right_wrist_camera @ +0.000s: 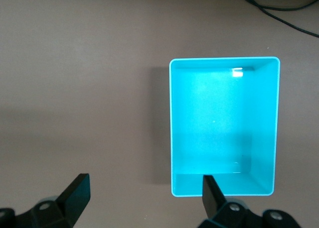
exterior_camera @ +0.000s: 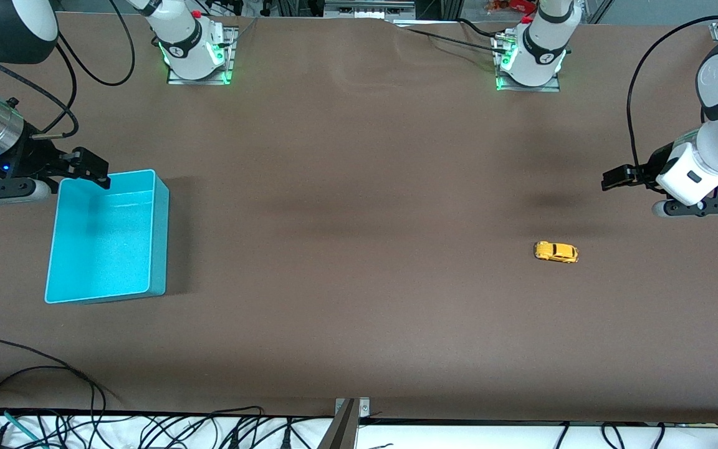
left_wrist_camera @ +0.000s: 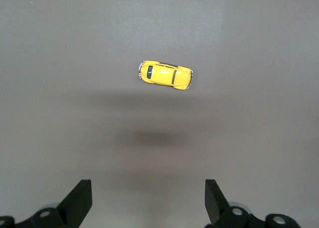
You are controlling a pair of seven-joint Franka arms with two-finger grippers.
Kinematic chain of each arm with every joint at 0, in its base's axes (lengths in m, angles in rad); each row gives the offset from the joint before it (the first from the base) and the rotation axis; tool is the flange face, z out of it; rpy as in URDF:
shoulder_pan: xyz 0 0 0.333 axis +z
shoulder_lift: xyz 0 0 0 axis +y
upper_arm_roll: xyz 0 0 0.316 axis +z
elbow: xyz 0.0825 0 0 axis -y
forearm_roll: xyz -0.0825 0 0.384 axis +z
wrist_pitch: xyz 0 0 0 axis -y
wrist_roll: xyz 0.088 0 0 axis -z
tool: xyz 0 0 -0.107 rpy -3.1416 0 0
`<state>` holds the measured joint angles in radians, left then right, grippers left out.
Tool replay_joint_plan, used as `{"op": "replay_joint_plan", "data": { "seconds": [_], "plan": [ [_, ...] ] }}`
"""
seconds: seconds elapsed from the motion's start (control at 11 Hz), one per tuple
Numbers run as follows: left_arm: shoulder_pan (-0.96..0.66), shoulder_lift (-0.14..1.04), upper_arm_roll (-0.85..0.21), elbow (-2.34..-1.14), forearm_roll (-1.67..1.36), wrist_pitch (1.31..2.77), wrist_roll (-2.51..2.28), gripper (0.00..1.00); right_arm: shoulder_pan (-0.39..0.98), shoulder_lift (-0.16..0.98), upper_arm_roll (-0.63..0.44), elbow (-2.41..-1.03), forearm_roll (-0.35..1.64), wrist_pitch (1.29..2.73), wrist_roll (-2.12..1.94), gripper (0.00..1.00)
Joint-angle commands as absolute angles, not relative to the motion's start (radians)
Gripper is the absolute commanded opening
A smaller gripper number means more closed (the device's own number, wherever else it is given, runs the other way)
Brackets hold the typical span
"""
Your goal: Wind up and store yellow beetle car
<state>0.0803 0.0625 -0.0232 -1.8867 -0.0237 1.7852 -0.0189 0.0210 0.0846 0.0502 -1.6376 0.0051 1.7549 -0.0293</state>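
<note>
1. While both arms are hanging above the brown surface (exterior_camera: 359, 187), the yellow beetle car (exterior_camera: 556, 252) is sitting on its wheels toward the left arm's end of the surface, untouched and well apart from everything else.
2. Judging by position, the left end effector (exterior_camera: 613, 179) is hovering much closer to the car than the right one is, so the pick-up is looking like the left arm's job.
3. In the left wrist view the car (left_wrist_camera: 165, 74) is lying ahead of the left end effector (left_wrist_camera: 148, 200), nearly centred between the two fingers, so the coming move is mainly a reach forward and down.
4. Its long axis is running roughly along the line joining the fingertips (left_wrist_camera: 80, 194), only slightly tilted; I am judging that the wrist needs about a quarter turn so the fingers can close across the car's narrow sides.
5. The left end effector's fingers are standing wide apart and holding nothing.
6. The right end effector (exterior_camera: 94, 169) is waiting over the edge of the turquoise bin (exterior_camera: 159, 243) at the right arm's end, its fingers (right_wrist_camera: 79, 192) also spread apart and empty.
7. The bin (right_wrist_camera: 275, 128) is showing nothing inside it, so storing is not yet done.
8. Around the car the surface is flat, plain and unobstructed, giving the fingers free room on every side.
</note>
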Motion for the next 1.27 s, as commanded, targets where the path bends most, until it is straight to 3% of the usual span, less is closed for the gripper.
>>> {"op": "replay_joint_plan", "data": {
  "seconds": [0.0,0.72,1.18],
  "plan": [
    [0.084,0.06,-0.023,-1.887,-0.026,1.773,-0.028,1.0,0.014,0.094,0.054,-1.62,0.011,1.752,-0.029,1.0],
    [0.083,0.104,-0.021,-1.878,-0.026,1.792,-0.286,1.0,0.017,0.094,0.055,-1.618,0.003,1.753,-0.031,1.0],
    [0.089,0.178,0.009,-1.894,-0.025,1.942,-0.764,1.0,0.017,0.094,0.055,-1.618,0.003,1.761,-0.034,1.0]
  ]
}}
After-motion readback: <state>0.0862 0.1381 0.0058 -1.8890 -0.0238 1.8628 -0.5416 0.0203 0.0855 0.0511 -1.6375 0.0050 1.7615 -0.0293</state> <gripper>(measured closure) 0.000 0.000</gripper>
